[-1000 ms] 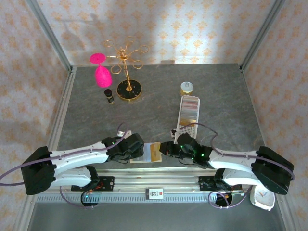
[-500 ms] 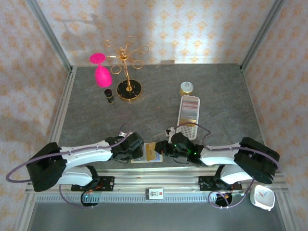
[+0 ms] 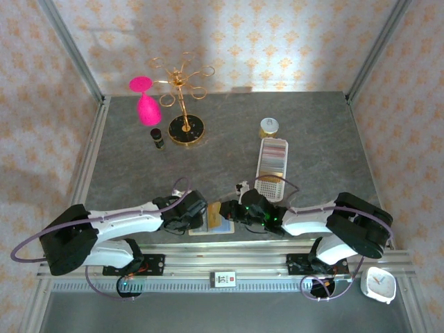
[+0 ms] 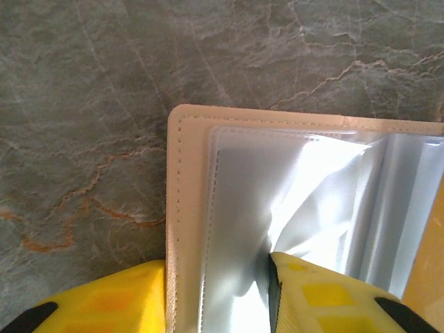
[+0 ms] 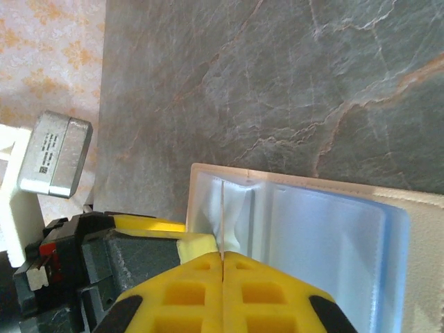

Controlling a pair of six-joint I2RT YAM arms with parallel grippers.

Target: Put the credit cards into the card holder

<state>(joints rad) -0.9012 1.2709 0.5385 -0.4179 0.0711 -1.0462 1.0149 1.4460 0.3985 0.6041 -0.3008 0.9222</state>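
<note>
Edge of the small beige leather-like card holder [image 4: 186, 208] sits inside my half-open left claw [image 4: 217, 295]; my right claw [image 5: 222, 262], pinched shut, holds a gold credit card over its clear sleeve [image 5: 319, 236] opposite.

card holder [image 4: 182, 208]: matt stitched leather-look | sleeves [image 4: 312, 201]: glossy clear plastic | table [image 4: 83, 104]: matt veined stone-look

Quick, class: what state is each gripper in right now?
Left gripper: open, straddling an edge of the card holder.
Right gripper: shut on a gold credit card over the card holder.
</note>
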